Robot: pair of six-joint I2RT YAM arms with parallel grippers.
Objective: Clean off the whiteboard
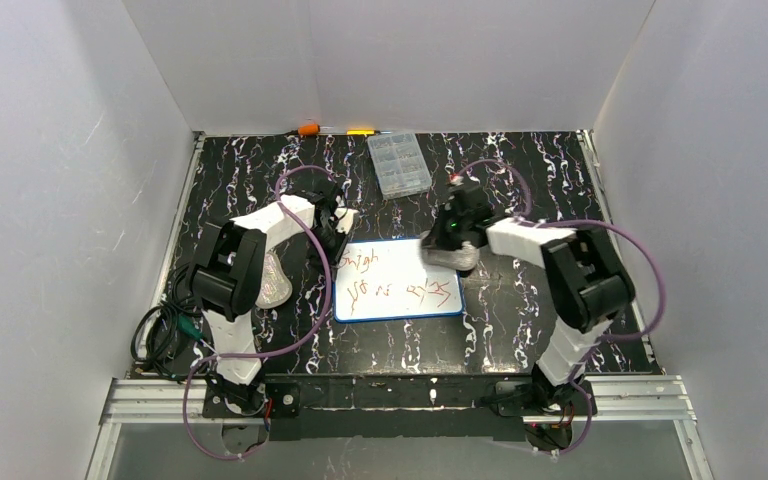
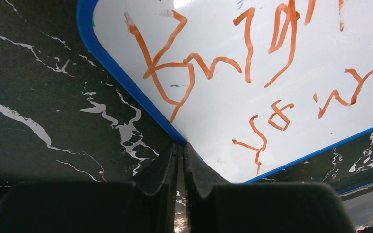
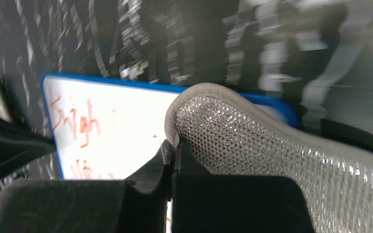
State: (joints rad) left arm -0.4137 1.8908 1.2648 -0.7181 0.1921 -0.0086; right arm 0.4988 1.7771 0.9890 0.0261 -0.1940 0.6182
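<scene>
While nearly closed left fingers (image 2: 165,170) sit at the blue-rimmed whiteboard (image 1: 410,262), right fingers (image 3: 150,170) pinching a silver mesh pad (image 3: 252,145) should sweep flat across its orange scribbles (image 2: 246,48).

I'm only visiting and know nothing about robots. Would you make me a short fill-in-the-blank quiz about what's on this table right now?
1. The flat white rectangular whiteboard has a thin ____ rim.
2. The right gripper is shut on a grey mesh pad, held over the whiteboard's far ____ corner.
3. The left gripper is closed on the whiteboard's ____ edge.

Missing words: blue; right; left.
</scene>
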